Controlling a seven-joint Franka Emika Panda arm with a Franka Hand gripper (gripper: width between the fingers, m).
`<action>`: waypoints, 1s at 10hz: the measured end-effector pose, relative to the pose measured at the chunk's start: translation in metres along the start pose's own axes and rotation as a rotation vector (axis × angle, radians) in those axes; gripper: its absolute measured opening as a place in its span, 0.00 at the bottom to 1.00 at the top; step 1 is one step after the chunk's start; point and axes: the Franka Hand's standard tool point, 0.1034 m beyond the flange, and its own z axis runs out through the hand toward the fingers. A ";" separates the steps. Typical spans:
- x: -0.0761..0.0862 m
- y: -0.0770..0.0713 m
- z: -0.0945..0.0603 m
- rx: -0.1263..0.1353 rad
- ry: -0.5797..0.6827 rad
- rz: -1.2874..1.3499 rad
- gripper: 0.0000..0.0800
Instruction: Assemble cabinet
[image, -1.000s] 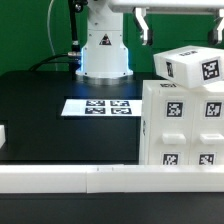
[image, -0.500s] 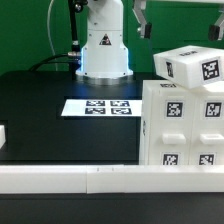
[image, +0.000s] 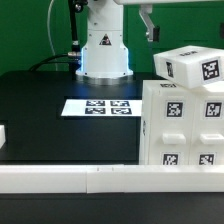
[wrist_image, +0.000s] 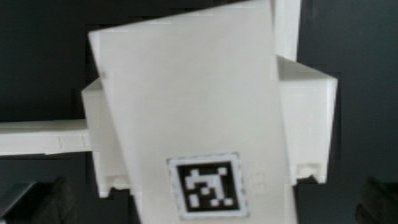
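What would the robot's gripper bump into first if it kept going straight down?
Probably the tilted white block on the cabinet: the wrist view looks straight onto its white tagged top. In the exterior view the gripper hangs above it, though depth is unclear.

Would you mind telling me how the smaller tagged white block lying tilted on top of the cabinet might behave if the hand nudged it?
The block looks like stiff moulded plastic, so it probably would not flex. It rests tilted on the cabinet, so a nudge might slide or tip it. Its smooth faces may be slippery.

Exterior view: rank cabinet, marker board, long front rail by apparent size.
1. cabinet: largest.
2. long front rail: spans the frame, but nearest the camera, so its rank is unsure.
3. marker board: smallest, lying farther back.
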 end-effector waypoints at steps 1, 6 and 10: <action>0.000 0.000 -0.002 -0.012 0.001 0.006 1.00; 0.005 0.001 0.015 -0.024 0.031 0.006 1.00; 0.008 -0.002 0.033 -0.036 0.036 0.028 1.00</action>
